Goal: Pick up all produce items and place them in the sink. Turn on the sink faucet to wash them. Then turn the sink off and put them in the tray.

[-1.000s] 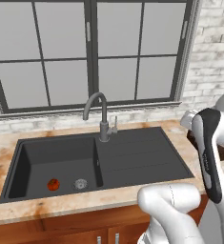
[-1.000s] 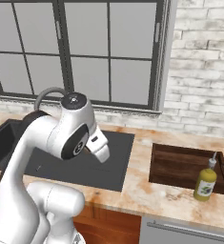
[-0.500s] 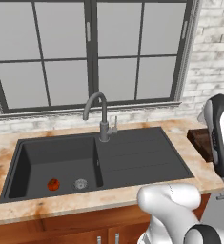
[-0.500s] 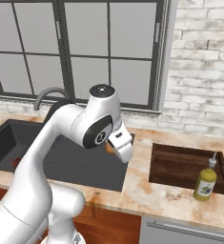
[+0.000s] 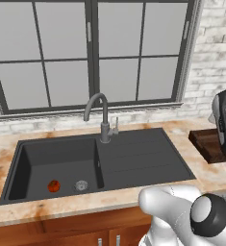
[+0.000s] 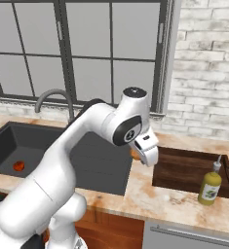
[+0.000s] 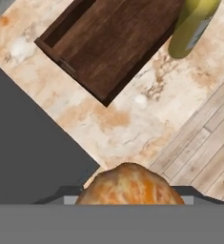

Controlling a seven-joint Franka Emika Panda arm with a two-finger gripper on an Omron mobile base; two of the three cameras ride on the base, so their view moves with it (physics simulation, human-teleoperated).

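The orange-tan ball (image 7: 127, 185), one of the produce items, fills the bottom of the hand view, and my gripper (image 7: 130, 200) is shut on it. In the right base view the gripper (image 6: 138, 154) hangs over the counter between the sink's drainboard (image 6: 104, 168) and the near left corner of the dark wooden tray (image 6: 184, 170), a sliver of orange showing at the hand. The tray (image 7: 113, 43) lies just ahead in the hand view. A red tomato-like ball (image 5: 54, 186) rests in the sink basin (image 5: 37, 158) beside the drain. No water shows at the sink faucet (image 5: 102, 115).
A yellow-green bottle (image 6: 210, 187) stands at the tray's near right edge and also appears in the hand view, bottle (image 7: 192, 24). Marble counter (image 6: 174, 204) surrounds the sink. A window and a brick wall back the counter. Wood floor (image 7: 204, 143) lies past the counter edge.
The arm has swung to the right from over the drainboard toward the tray, carrying the orange-tan ball. The red ball in the basin has not moved.
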